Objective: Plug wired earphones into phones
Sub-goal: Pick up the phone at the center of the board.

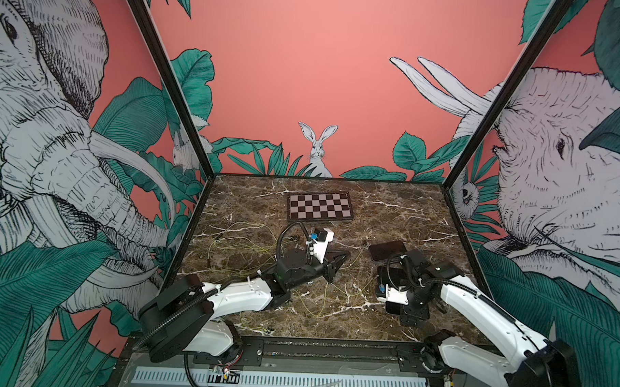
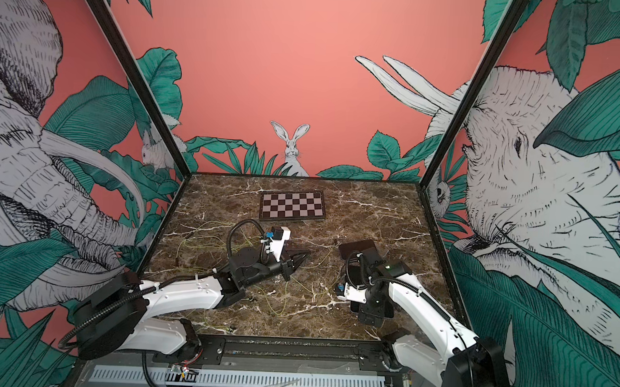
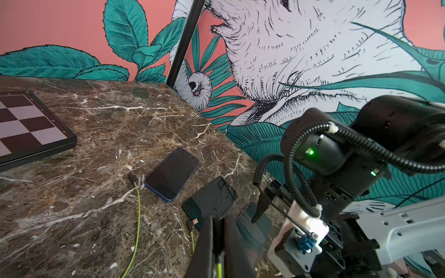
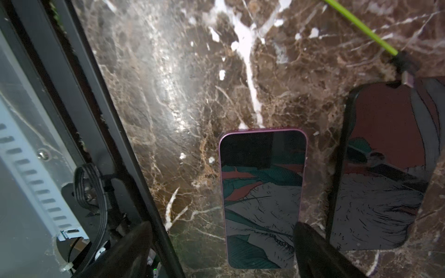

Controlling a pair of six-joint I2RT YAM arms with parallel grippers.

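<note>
Left claw: closed tight on a yellow-green earphone cord, tips pointing toward the phones.
Right claw: fingers spread wide, holding nothing, hanging over the purple-edged phone.
Purple-edged phone: flat on the counter, screen up, nearest the front rail, no cord at its visible end.
Black-cased phone: just beside the purple-edged one; a dark plug on a green cord meets its short end.
Blue-edged phone: farthest back of the three; a second plug lies at its corner, and I cannot tell if it is seated.
Loose cords: tangled on the counter's left half.
Checkerboard: flat near the back wall.
</note>
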